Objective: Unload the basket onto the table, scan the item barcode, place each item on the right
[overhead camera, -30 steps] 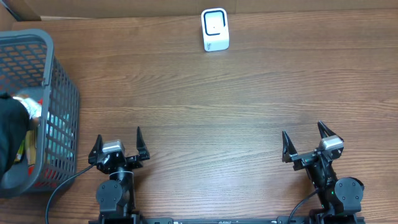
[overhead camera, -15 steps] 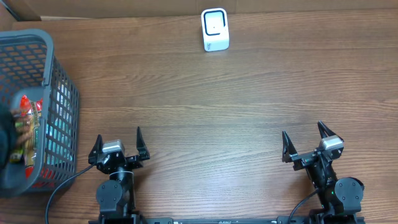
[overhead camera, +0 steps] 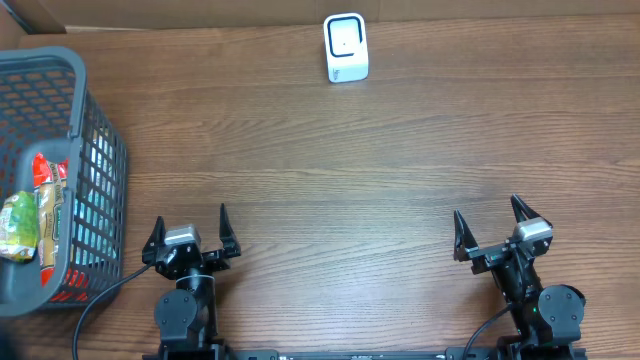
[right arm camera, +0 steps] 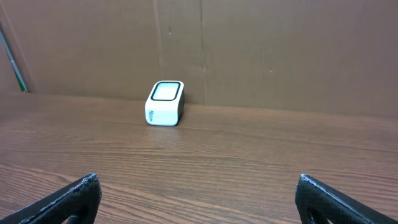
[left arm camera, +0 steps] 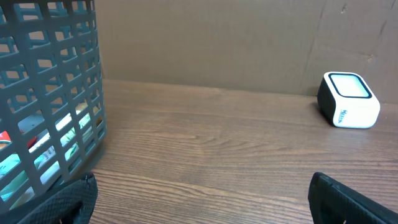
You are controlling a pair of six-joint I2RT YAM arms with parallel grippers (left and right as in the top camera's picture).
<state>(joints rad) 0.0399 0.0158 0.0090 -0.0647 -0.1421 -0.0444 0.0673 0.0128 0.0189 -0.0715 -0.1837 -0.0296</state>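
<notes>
The white barcode scanner [overhead camera: 346,47] stands at the far middle of the wooden table; it shows at the right of the left wrist view [left arm camera: 349,100] and left of centre in the right wrist view [right arm camera: 165,103]. Packaged items lie in a grey mesh basket [overhead camera: 100,190] at the left: a green packet [overhead camera: 18,228] beside a red one [overhead camera: 48,170]. My left gripper [overhead camera: 190,222] and right gripper [overhead camera: 487,213] rest at the near edge, both open and holding nothing, far from scanner and items. Bare wood lies between the left gripper's [left arm camera: 202,186] jaws and the right gripper's [right arm camera: 198,183].
The basket [left arm camera: 50,93] stands close to the left of my left arm, its wall rising well above the table. A brown cardboard wall [right arm camera: 261,50] closes off the far side behind the scanner.
A dark-sleeved hand that reached into the basket has pulled away to the left. The green packet now lies in the basket. Neither arm has moved.
</notes>
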